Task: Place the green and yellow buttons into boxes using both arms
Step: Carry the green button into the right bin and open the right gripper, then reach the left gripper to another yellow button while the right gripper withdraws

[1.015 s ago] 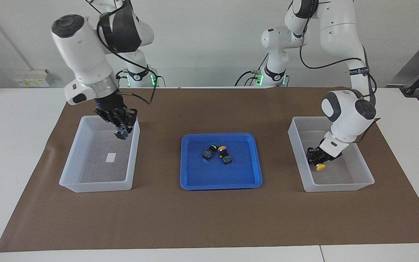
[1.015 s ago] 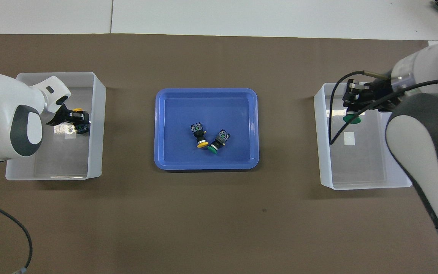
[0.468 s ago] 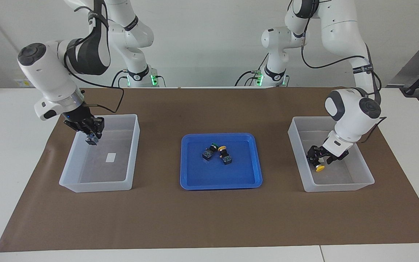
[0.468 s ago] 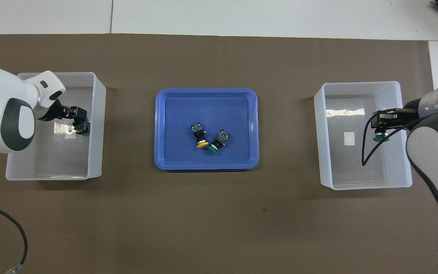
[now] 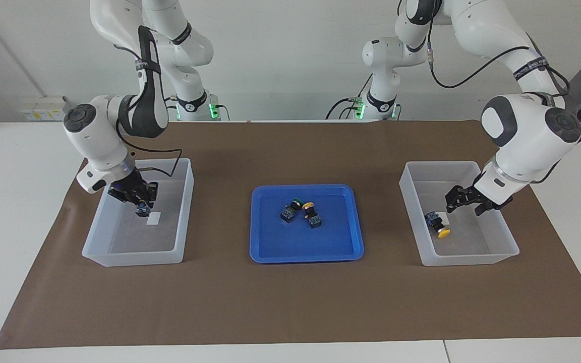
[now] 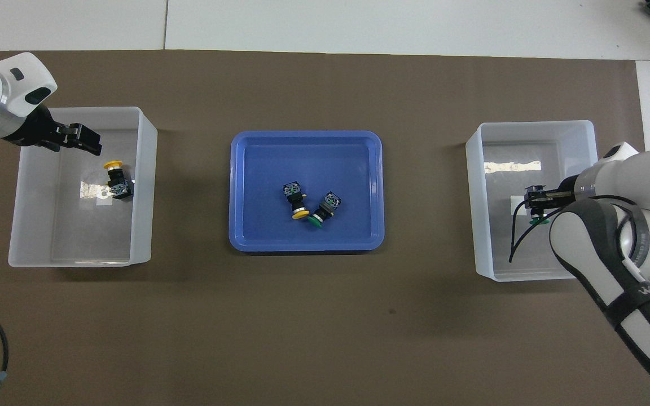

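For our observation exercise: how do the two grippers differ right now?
The left gripper is open and empty, the right gripper shut on a green button. The left gripper's box holds a yellow button; the right gripper's box holds none. Both hang over boxes.

We note a blue tray [image 5: 306,252] on brown paper [image 5: 290,302]; whitish bins [image 5: 179,212]; yellow cap [image 5: 443,233] and green cap [image 6: 316,223] on black-grey bodies.

A robotics lab: two white arms [image 5: 119,121] bolted at a covered table [image 5: 18,201]
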